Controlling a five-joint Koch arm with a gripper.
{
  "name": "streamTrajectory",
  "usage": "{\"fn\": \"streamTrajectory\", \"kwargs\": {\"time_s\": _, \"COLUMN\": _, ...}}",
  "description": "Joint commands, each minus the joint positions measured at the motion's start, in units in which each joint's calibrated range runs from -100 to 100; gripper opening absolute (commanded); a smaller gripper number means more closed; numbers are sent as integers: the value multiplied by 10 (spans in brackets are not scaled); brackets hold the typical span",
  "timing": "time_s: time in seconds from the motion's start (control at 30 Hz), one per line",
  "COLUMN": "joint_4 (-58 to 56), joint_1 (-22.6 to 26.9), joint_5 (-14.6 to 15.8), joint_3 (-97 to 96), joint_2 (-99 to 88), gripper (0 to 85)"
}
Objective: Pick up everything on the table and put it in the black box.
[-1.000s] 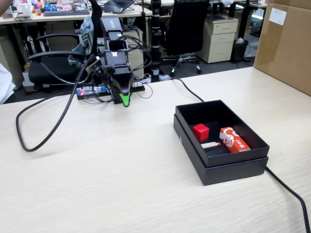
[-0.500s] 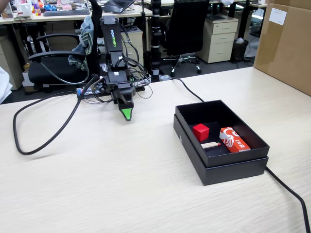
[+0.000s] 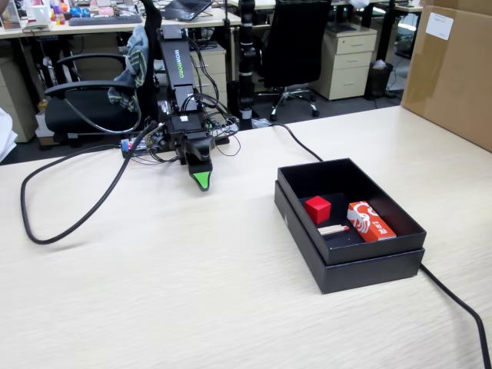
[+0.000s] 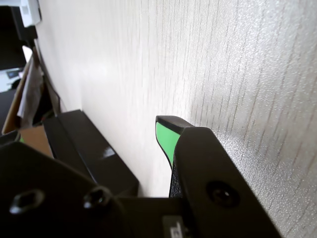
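Observation:
The small red cube [image 3: 317, 209] lies inside the black box [image 3: 361, 265] at the right of the fixed view, near its middle. My gripper [image 3: 201, 181] hangs tip-down over the beige table [image 3: 154, 292] at the back left, well apart from the box, with nothing in it. Only one green-padded tip shows there. In the wrist view the gripper [image 4: 161, 130] shows one green pad with bare table beside it; the other tip is hidden. The box's dark wall [image 4: 94, 153] lies to the left in that view. The cube is not visible there.
An orange-red packet with white print [image 3: 370, 221] and a pale stick [image 3: 333, 229] also lie in the box. A brown cardboard carton [image 3: 453, 69] stands at the back right. Black cables [image 3: 46, 231] loop over the table's left and run past the box's right corner [image 3: 453, 300].

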Motion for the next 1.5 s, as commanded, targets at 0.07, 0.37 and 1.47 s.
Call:
{"fn": "streamTrajectory", "kwargs": {"time_s": 0.07, "joint_4": 20, "joint_1": 0, "joint_5": -2, "joint_3": -8, "joint_2": 6, "gripper": 515}}
{"fn": "streamTrajectory", "kwargs": {"time_s": 0.37, "joint_4": -57, "joint_1": 2, "joint_5": -2, "joint_3": -11, "joint_2": 10, "gripper": 505}}
{"fn": "streamTrajectory", "kwargs": {"time_s": 1.47, "joint_4": -76, "joint_1": 3, "joint_5": -2, "joint_3": -12, "joint_2": 10, "gripper": 504}}
